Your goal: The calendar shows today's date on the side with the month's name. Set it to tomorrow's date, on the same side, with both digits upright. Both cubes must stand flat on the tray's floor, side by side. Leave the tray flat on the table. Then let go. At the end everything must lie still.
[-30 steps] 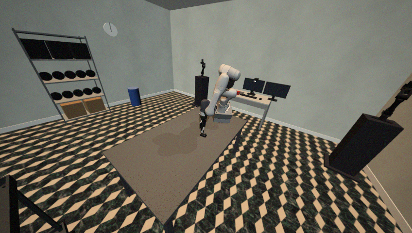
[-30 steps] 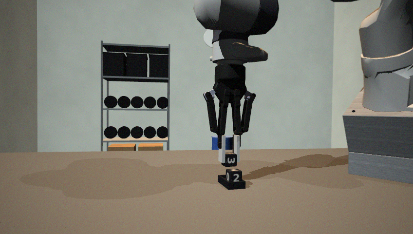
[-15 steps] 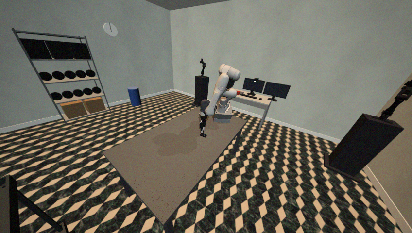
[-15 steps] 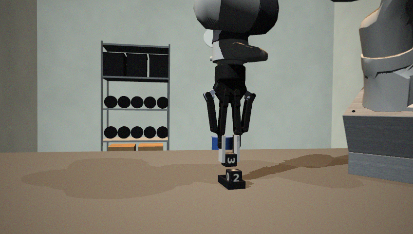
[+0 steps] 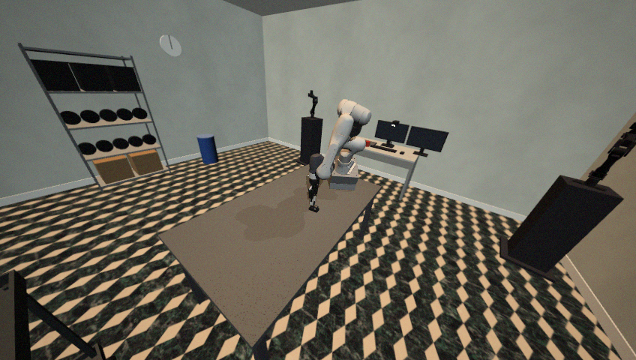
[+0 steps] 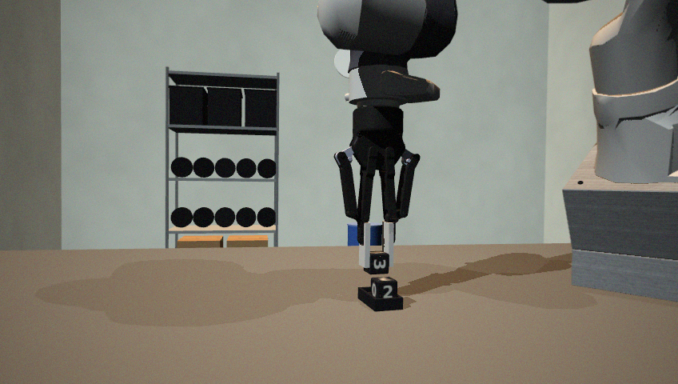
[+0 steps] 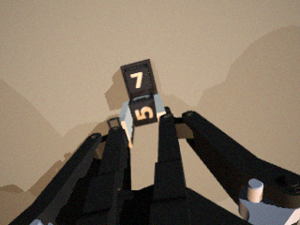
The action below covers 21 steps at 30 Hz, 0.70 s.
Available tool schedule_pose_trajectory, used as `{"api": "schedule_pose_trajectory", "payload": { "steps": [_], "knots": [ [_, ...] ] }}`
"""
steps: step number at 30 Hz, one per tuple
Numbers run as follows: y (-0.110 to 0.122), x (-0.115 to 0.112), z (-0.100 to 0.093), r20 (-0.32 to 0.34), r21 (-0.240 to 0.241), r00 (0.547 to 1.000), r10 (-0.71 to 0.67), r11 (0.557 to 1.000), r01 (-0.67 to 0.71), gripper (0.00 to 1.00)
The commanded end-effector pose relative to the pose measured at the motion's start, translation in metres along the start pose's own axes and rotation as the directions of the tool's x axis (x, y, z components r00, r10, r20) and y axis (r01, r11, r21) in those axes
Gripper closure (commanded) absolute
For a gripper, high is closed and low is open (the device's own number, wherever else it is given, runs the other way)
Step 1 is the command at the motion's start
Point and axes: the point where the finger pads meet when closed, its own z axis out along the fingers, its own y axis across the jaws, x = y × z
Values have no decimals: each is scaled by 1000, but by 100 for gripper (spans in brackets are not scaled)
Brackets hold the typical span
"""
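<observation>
Above the tray (image 6: 391, 304): your end effector (image 5: 313, 208) (image 6: 376, 259) (image 7: 143, 108) is gripping the raised cube (image 6: 378, 263) (image 7: 142, 112).
In the tray: the other cube (image 6: 384, 288) (image 7: 138, 79) is showing "2".

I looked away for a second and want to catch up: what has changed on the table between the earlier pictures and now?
Nothing visibly changed. The black two-finger gripper still holds a black numbered cube above the table; the other black cube stays in the black tray.
</observation>
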Motion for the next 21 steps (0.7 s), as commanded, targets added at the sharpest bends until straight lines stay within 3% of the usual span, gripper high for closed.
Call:
{"api": "schedule_pose_trajectory", "payload": {
  "steps": [1,21],
  "knots": [
    [1,2,2,-2,-2,1000,-8,1000,8,84],
    [1,2,17,-2,-2,1000,-8,1000,8,84]
  ]
}}
